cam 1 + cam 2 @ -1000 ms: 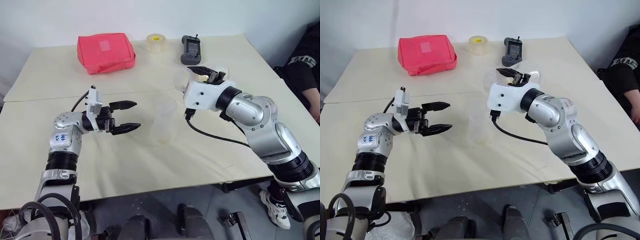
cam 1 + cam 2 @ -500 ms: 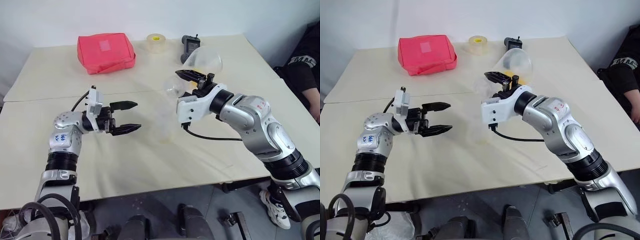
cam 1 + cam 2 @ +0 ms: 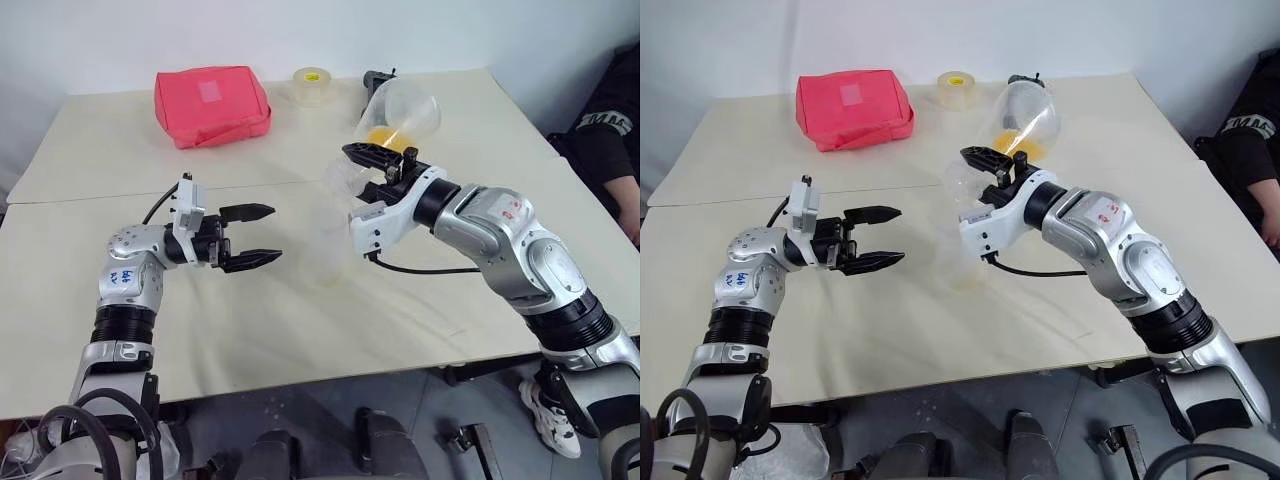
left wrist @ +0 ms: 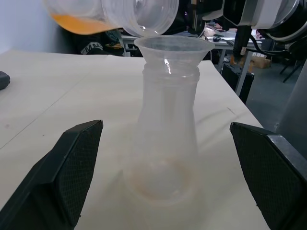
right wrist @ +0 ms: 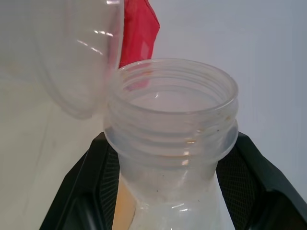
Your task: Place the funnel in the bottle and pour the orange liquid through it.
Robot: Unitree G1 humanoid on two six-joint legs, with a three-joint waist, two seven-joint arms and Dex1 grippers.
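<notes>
Now the right end effector [image 3: 385,165] tips a flask [image 3: 398,112] over the funnel [image 4: 169,46].

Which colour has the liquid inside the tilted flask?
Orange-yellow: the liquid shows best in the left wrist view.

No legible text or labels

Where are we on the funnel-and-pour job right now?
Done: the funnel sits in the bottle on the table. In hand: the right gripper holds the flask tipped, mouth over the funnel. Left: the orange liquid is all in the flask, none in the bottle.
</notes>
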